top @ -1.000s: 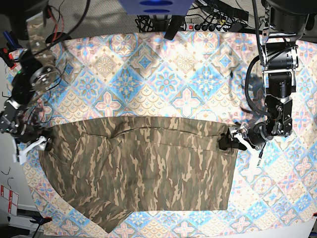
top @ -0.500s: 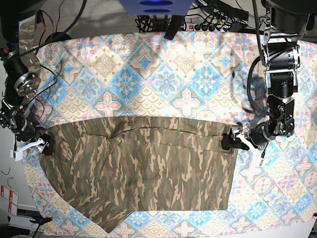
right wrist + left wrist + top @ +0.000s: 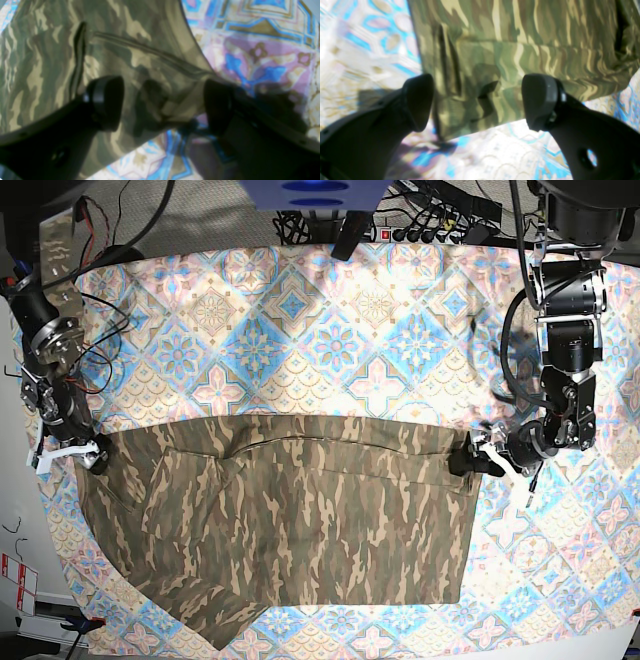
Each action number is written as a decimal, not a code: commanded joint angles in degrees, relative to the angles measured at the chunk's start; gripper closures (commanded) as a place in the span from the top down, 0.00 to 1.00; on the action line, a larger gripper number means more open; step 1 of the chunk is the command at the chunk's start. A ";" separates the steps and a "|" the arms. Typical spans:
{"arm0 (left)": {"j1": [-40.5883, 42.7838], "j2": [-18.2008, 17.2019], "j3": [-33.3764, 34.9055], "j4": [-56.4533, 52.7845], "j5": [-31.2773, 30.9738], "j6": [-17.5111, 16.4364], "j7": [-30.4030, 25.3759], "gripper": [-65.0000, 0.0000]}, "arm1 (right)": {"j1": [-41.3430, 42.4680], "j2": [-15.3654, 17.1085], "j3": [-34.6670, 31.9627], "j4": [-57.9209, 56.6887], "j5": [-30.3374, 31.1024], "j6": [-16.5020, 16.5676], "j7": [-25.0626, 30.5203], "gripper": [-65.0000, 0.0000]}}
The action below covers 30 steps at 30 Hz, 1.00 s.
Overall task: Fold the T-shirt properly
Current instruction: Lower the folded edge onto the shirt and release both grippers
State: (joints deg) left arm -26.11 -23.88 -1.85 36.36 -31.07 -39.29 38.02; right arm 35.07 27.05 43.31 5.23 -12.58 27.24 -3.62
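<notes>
We see the T-shirt point(image 3: 290, 520) spread flat on the tablecloth point(image 3: 330, 330), filling the near half of the table in the base view, its long axis running side to side, from one arm across to the other. Our two grippers sit at the far corners of the cloth, one at each end of that axis: the left gripper point(image 3: 472, 459) at the base view's right, the right gripper point(image 3: 80, 455) at its left, so neither arm is clearly nearer. Both stand with jaws spread wide and nothing between them. In each wrist view the shirt corner lies straight ahead of and below the parted fingers, its edge reaching in between them. One sleeve appears to trail toward the near left corner, though we cannot tell collar from hem with certainty.
</notes>
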 commanded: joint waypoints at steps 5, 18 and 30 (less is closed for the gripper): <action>-1.10 -0.87 -0.22 0.96 -0.71 -0.71 -0.88 0.77 | 1.72 1.39 0.16 0.26 0.67 0.32 1.11 0.76; -0.84 -1.31 -0.22 0.96 -0.71 -0.71 -0.88 0.77 | -1.88 1.39 7.28 0.79 0.84 -1.35 1.20 0.76; -1.01 -1.57 -0.22 1.05 -0.71 -0.71 -0.88 0.77 | -1.97 -0.19 6.84 0.44 0.49 -0.92 -2.14 0.76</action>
State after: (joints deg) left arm -25.56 -24.62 -1.85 36.36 -30.89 -39.44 38.13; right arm 32.12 26.81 50.26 5.48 -11.84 25.82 -3.95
